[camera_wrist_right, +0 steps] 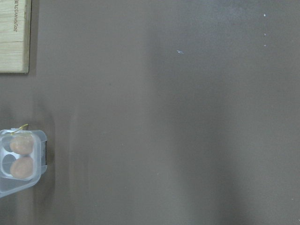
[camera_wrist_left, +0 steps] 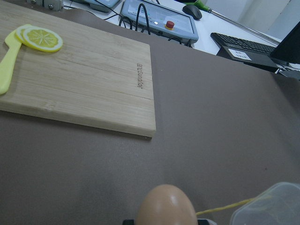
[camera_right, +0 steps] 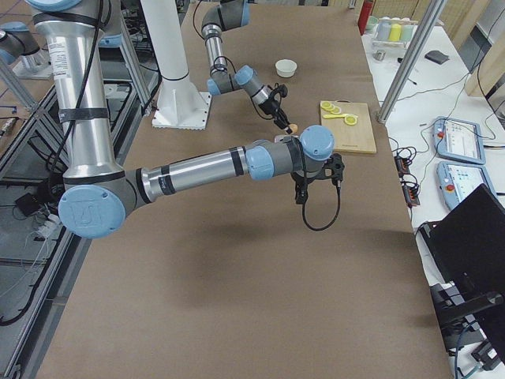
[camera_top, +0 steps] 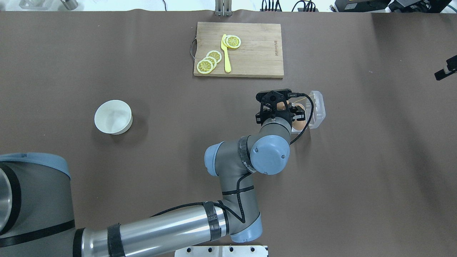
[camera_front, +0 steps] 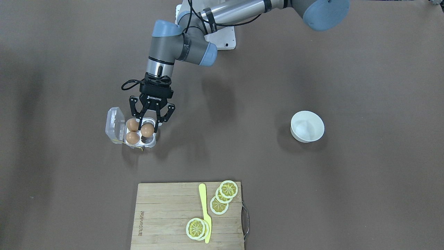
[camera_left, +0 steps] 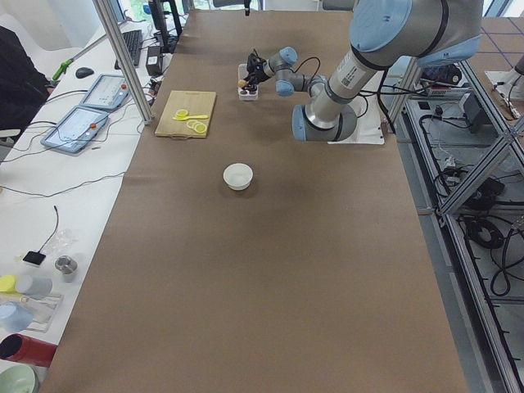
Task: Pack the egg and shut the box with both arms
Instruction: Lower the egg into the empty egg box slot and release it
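Nearest overhead, the left arm (camera_top: 228,178) runs off the frame edge, and its wrist hides most of the open box (camera_front: 115,125). The left gripper (camera_front: 148,130) pinches an egg (camera_front: 147,128) over a cell beside two packed eggs (camera_front: 132,124). The right gripper (camera_right: 334,168) shows side-on only, but it is wide open.

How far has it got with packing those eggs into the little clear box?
Done: two eggs sit in the box. In hand: the left gripper grips the egg at a third cell, not yet released. Left: let go, then shut the lid, which stands open.
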Action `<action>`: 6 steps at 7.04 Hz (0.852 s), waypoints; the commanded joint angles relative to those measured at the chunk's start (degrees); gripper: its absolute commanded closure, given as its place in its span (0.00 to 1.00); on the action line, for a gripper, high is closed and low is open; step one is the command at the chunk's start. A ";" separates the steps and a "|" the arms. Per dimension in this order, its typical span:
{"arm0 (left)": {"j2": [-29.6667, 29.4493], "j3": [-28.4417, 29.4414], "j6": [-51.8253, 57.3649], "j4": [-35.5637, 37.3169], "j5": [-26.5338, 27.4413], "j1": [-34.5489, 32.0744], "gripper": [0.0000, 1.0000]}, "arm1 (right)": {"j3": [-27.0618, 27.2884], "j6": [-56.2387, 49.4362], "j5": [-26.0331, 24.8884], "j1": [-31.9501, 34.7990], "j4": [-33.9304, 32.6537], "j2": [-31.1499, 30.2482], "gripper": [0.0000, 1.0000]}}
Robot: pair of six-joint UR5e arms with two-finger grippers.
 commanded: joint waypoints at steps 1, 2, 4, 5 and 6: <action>-0.05 0.37 0.00 0.02 0.01 1.42 1.00 | 0.11 0.04 0.21 0.00 0.06 0.01 0.00; 0.04 0.45 0.00 0.02 0.01 1.51 1.00 | 0.03 0.04 0.04 0.00 -0.03 0.01 0.00; 0.04 0.19 -0.09 -0.06 0.01 1.51 1.00 | 0.02 0.04 0.03 0.00 -0.03 0.27 0.00; -0.04 -0.07 0.00 -0.06 0.01 1.51 1.00 | 0.11 0.04 0.12 0.00 -0.03 0.27 0.00; -0.05 -0.25 0.00 -0.15 0.01 1.42 0.70 | 0.11 0.04 0.12 0.00 -0.03 0.27 0.00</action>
